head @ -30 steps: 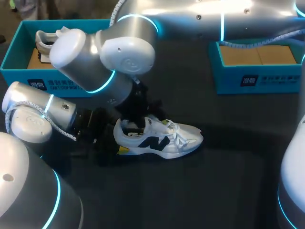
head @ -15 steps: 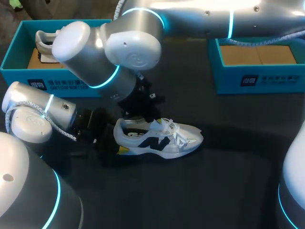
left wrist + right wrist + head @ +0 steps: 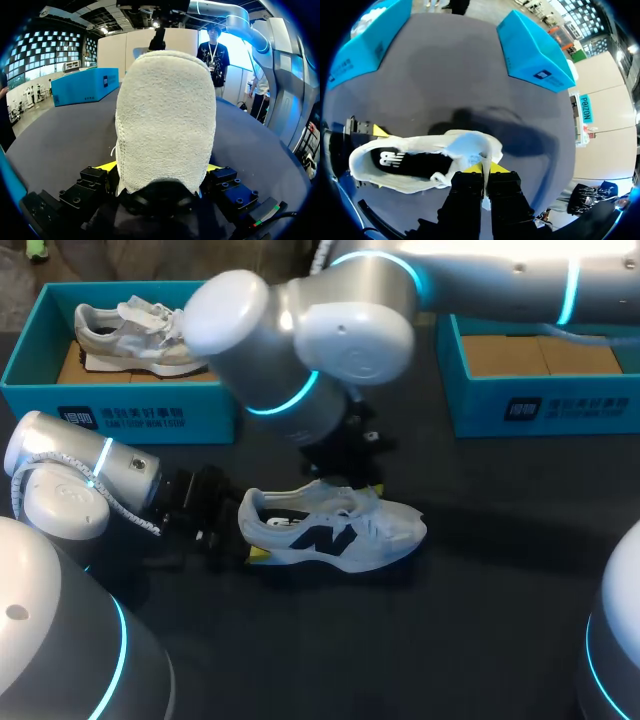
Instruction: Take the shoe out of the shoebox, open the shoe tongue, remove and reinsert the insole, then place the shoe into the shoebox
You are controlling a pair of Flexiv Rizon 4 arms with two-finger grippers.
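Head view: white sneaker [image 3: 340, 535] stands on its sole on the dark table [image 3: 480, 630], toe pointing away from the left gripper [image 3: 250, 548]. The left gripper sits at the heel. The right gripper [image 3: 362, 480] hangs directly above the lacing area, its arm crossing in from the right. Well behind the left gripper, the first shoebox [image 3: 150, 415] holds a second sneaker [image 3: 130, 325]. Well to the side of the right gripper, the second shoebox [image 3: 540, 405] shows a brown cardboard floor.

Left wrist view: the heel [image 3: 165, 120] fills the gap between the fingers, with a yellow tip pressed to each side. The left gripper [image 3: 162, 170] is clamped on the sneaker.

Right wrist view: the tongue [image 3: 479, 150] rises from the sneaker [image 3: 400, 167] and passes as a thin white edge between the two fingers, which are closed against it. The right gripper [image 3: 484, 169] is pinching the tongue. Both shoeboxes lie far ahead of the gripper.
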